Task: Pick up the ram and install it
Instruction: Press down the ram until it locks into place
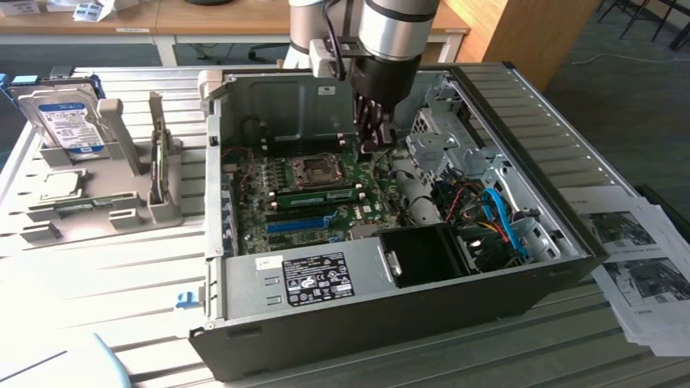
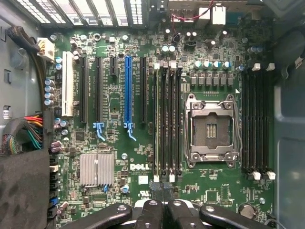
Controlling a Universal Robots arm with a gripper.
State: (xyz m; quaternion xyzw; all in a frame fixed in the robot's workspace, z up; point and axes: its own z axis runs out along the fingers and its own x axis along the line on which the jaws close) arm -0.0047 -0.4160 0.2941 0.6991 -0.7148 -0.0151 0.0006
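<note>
Hovering low over the motherboard (image 1: 254, 229) inside the open case (image 1: 539, 113) — hand (image 1: 374, 144) closed tight, gripping nothing visible — near the green ram (image 1: 323, 196) sitting in its slot.

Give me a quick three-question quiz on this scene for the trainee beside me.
1. True or false: the shut end effector grips the long green RAM stick with dark chips.
2. The boxy silver hard drive with blue-white label stands: A) in the grey plastic holder on the exterior view's left; B) on the floor; C) on printed papers.
3. Fill in: the end effector hangs over the green ___ inside the open black tower case.
Key: 1 false, the stick sits on the green motherboard beside the square metal CPU socket; 2 A; 3 motherboard.
</note>
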